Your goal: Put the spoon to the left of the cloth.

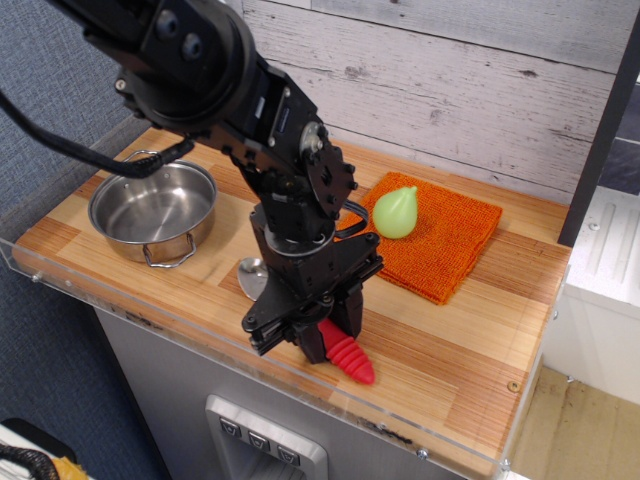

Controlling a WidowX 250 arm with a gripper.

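Note:
The spoon lies near the table's front edge, its silver bowl (252,276) pointing left and its ribbed red handle (350,361) pointing right. My black gripper (322,336) comes down from above, its fingers closed on the middle of the red handle and hiding that part. I cannot tell if the spoon rests on the wood or is lifted. The orange cloth (445,240) lies to the right and further back, clear of the gripper.
A light-green pear-shaped object (396,212) sits on the cloth's left part. A steel pot (152,207) stands at the left of the wooden table (470,330). A clear plastic rim runs along the front edge, and a plank wall stands behind.

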